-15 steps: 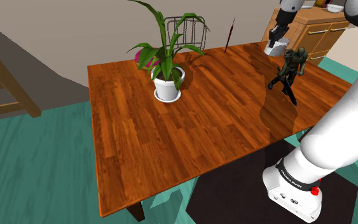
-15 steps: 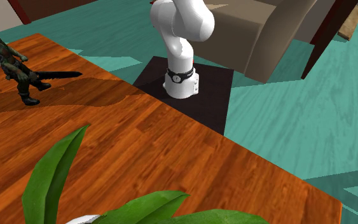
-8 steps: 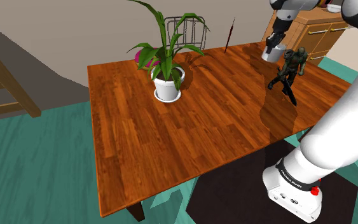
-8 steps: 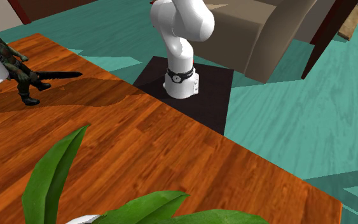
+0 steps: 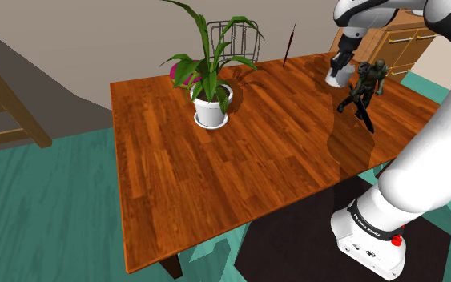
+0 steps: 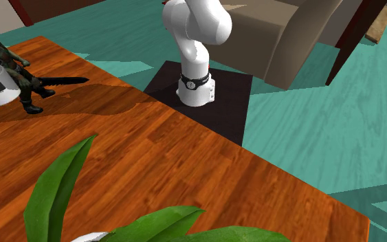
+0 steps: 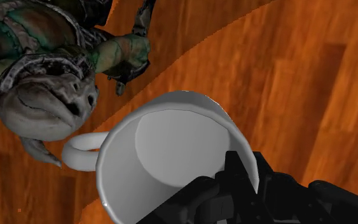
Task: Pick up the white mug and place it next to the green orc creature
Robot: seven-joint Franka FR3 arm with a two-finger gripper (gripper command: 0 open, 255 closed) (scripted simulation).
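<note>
Gripper (image 7: pixel 244 178) is clamped on the rim of the white mug (image 7: pixel 171 137), held tilted just beside the green orc (image 5: pixel 365 84). Handle faces the orc, so I reckon setting down could knock it over.

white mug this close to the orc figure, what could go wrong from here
1. The white mug has its handle turned toward the orc figure and sits very close to it. Lowering the mug here could bump the figure and topple it.
2. The gripper clasps only one side of the rim, and the mug looks tilted in the shoulder view. It might slip, or land on its edge and tip over on the table.
</note>
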